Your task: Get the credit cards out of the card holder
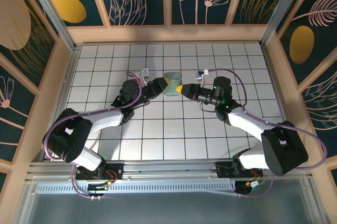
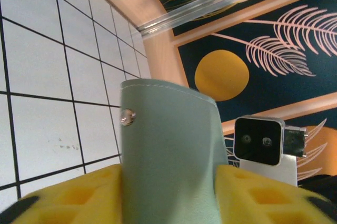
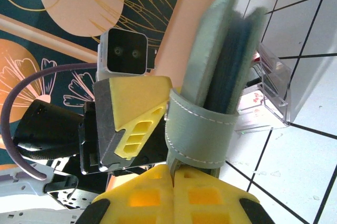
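The card holder [image 1: 171, 84], a pale grey-green soft wallet, is held up off the tiled table between both grippers. In the left wrist view the card holder [image 2: 168, 150] stands between the two yellow fingers [image 2: 68, 197], which press against its sides; my left gripper [image 2: 168, 182] is closing on it. My right gripper [image 3: 174, 174] is shut, pinching the holder's strap [image 3: 202, 129] at its lower edge. The holder's two panels [image 3: 210, 40] gape slightly at the top, with a dark lining between them. The credit cards are hidden.
A clear plastic box [image 3: 266, 98] with red-and-white contents lies on the white tiled table [image 1: 174, 134] just behind the holder. Wooden walls [image 1: 168, 33] enclose the table. The two arms meet at the table's centre back [image 1: 171, 77].
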You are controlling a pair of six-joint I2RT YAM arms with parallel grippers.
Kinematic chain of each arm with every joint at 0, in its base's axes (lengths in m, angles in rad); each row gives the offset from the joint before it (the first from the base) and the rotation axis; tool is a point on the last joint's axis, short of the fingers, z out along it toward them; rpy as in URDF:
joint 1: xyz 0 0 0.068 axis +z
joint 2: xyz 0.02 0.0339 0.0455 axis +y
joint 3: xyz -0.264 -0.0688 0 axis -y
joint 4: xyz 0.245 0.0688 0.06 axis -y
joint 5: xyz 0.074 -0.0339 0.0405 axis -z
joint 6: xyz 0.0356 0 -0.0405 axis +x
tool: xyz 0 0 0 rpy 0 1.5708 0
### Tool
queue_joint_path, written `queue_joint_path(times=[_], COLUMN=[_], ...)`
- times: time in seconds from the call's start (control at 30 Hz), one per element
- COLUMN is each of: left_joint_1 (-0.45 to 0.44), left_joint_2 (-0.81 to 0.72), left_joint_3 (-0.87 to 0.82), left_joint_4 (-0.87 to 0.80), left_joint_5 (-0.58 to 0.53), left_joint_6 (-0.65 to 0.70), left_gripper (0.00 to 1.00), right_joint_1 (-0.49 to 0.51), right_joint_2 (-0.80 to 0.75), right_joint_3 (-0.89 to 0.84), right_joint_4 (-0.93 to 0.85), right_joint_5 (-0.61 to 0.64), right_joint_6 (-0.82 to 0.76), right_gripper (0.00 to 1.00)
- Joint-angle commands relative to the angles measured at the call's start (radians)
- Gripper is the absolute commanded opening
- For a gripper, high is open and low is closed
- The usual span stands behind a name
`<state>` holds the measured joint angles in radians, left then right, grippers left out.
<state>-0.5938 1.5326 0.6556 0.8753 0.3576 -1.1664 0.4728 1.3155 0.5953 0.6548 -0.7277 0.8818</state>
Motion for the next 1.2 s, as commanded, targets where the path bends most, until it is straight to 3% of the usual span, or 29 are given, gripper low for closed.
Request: queue_joint_path(times=[0.0, 0.23, 0.33, 0.37, 0.53, 0.7, 0.9, 1.17], left_joint_1=[0.004, 0.004, 0.005, 0.004, 0.003, -0.016, -0.061, -0.083], left_joint_2=[-0.029, -0.035, -0.051, -0.059, -0.103, -0.143, -0.168, -0.127], left_joint_3=[0.009, 0.008, 0.014, 0.016, 0.031, 0.052, 0.05, 0.054], left_joint_4=[0.024, 0.008, -0.047, -0.071, -0.215, -0.307, -0.293, -0.254], left_joint_5=[0.007, 0.009, -0.008, -0.02, -0.118, -0.219, -0.293, -0.337], left_joint_6=[0.012, 0.035, 0.085, 0.109, 0.267, 0.433, 0.549, 0.573], left_gripper=[0.35, 0.14, 0.08, 0.07, 0.03, 0.02, 0.01, 0.0], right_joint_1=[-0.005, -0.006, -0.006, -0.006, -0.002, 0.003, 0.035, 0.105], right_joint_2=[0.017, 0.029, 0.018, 0.011, -0.025, -0.053, -0.035, 0.026], right_joint_3=[-0.006, 0.003, 0.024, 0.037, 0.112, 0.161, 0.21, 0.277], right_joint_4=[0.041, -0.017, -0.128, -0.18, -0.464, -0.587, -0.592, -0.573], right_joint_5=[-0.001, 0.026, 0.067, 0.097, 0.308, 0.462, 0.472, 0.442], right_joint_6=[-0.003, -0.029, -0.074, -0.098, -0.193, -0.209, -0.191, -0.177], right_gripper=[0.0, 0.0, 0.0, 0.05, 0.26, 0.35, 0.35, 0.33])
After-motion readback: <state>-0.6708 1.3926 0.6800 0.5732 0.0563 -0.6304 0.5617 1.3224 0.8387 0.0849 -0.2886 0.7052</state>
